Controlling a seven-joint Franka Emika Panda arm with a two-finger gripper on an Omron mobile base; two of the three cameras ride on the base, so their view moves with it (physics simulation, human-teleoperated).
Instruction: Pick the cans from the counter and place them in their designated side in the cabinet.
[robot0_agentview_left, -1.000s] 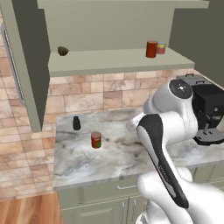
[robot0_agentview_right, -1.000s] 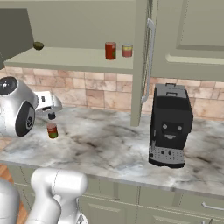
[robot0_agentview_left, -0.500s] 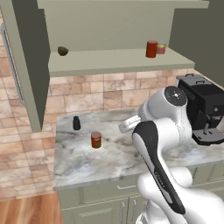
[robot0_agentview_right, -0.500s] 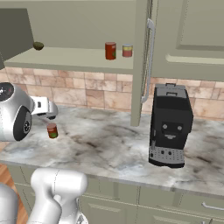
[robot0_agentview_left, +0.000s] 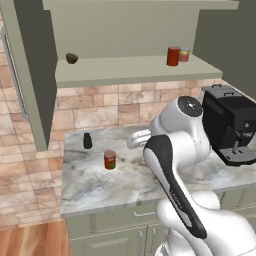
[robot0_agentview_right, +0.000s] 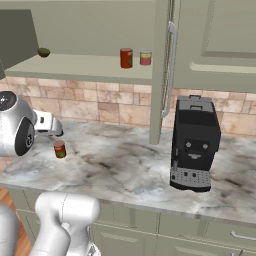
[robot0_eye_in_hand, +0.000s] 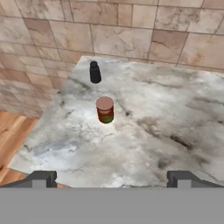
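One wide olive-green cabinet (robot0_agentview_left: 125, 45) overhead, doors swung open, a single flat shelf inside. Already standing on the right part of that shelf: a plain red-orange can (robot0_agentview_left: 173, 56) and, just beside it, a shorter red-and-yellowish can (robot0_agentview_left: 184, 54); far off at the left end, a small dark round thing — too small to name. Below, a marble worktop (robot0_agentview_left: 95, 187) over sage-green base units, with a black coffee machine (robot0_agentview_right: 195, 144) at its right.

Judged as the approach to the second pick — one can shelved, one not yet lifted. Left on the worktop: a red can with a green-and-white label (robot0_eye_in_hand: 105, 109), upright, near the left end, with a small black bottle (robot0_eye_in_hand: 95, 72) behind it toward the tiled wall, near but apart.

Claw (robot0_eye_in_hand: 111, 178) spread as wide as it goes, nothing between the tips, hanging above and well short of the labelled can; seen from the hand, the can ahead and a little left of the midline. Next, probably: forward and down, a slight shift left, tips to either side of the can's body, clear of the bottle, then close.
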